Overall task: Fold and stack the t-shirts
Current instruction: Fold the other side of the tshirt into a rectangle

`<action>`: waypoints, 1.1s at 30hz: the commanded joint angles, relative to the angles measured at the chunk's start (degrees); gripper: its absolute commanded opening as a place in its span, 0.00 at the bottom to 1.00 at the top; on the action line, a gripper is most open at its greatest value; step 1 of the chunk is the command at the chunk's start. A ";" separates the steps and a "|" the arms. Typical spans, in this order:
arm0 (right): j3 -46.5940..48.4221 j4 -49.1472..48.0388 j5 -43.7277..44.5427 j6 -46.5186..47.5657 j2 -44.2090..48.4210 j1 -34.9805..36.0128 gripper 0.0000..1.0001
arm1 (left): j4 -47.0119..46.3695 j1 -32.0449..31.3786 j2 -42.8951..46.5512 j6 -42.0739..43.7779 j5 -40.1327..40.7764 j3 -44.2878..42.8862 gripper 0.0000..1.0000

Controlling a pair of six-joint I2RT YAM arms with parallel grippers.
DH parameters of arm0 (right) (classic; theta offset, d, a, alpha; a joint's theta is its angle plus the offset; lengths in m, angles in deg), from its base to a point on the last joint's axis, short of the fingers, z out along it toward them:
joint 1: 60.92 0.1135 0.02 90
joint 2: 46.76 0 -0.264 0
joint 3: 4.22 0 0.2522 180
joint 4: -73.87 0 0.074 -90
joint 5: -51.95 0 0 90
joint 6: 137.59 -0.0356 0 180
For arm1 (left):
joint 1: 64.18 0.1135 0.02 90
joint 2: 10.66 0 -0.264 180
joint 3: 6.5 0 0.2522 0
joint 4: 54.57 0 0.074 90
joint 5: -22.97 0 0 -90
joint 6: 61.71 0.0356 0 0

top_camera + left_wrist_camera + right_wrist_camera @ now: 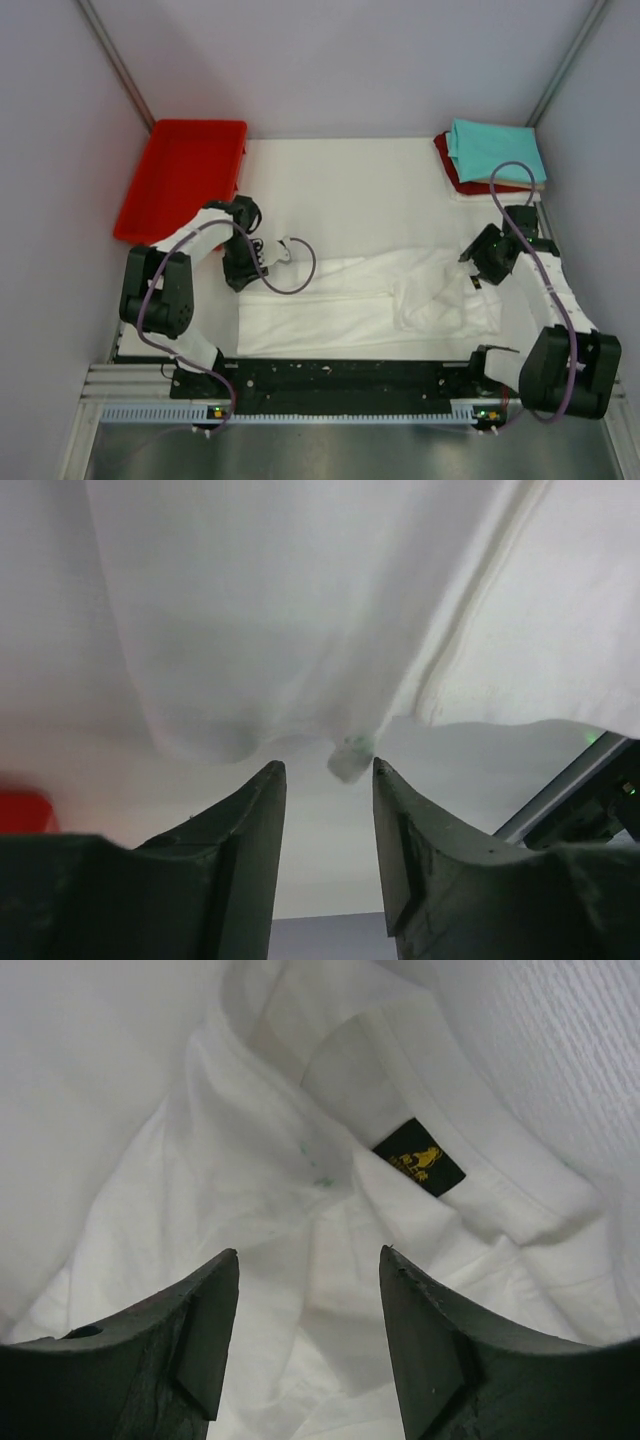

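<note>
A white t-shirt [360, 300] lies spread and partly folded across the near half of the table. My left gripper [240, 270] is open and empty at the shirt's left end; in the left wrist view [325, 770] a small corner of the shirt [348, 755] lies just past the fingertips. My right gripper [478, 268] is open and empty over the rumpled collar end; the right wrist view [310, 1265] shows the neckband with its small dark label [418, 1156]. A folded teal shirt [497, 150] tops a dark red one [452, 168] at the back right.
A red plastic tray [180, 175] stands at the back left. A white sheet [350, 190] covers the table. Grey walls close in on both sides. A black rail [340, 375] with the arm bases runs along the near edge.
</note>
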 commanded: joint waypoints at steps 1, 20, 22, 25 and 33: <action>4.48 -10.09 0.62 8.83 -6.62 -2.53 0.57 | 8.23 -0.13 5.30 6.49 -5.93 -0.77 0.51; 12.65 -23.45 -6.66 19.56 -28.07 -2.54 0.01 | -8.51 2.16 -11.12 -11.25 -4.12 -11.26 0.61; 13.88 -25.21 -8.24 21.41 -29.30 -2.54 0.00 | -10.10 2.25 -12.53 -10.81 -2.88 -9.14 0.58; 15.29 -28.37 -11.14 23.78 -31.41 -2.54 0.00 | -10.72 2.51 -13.94 -11.86 -2.35 -6.94 0.18; 23.63 -31.54 -19.84 26.86 -38.18 -1.75 0.00 | -12.38 8.48 -7.89 -18.45 -0.69 -0.80 0.00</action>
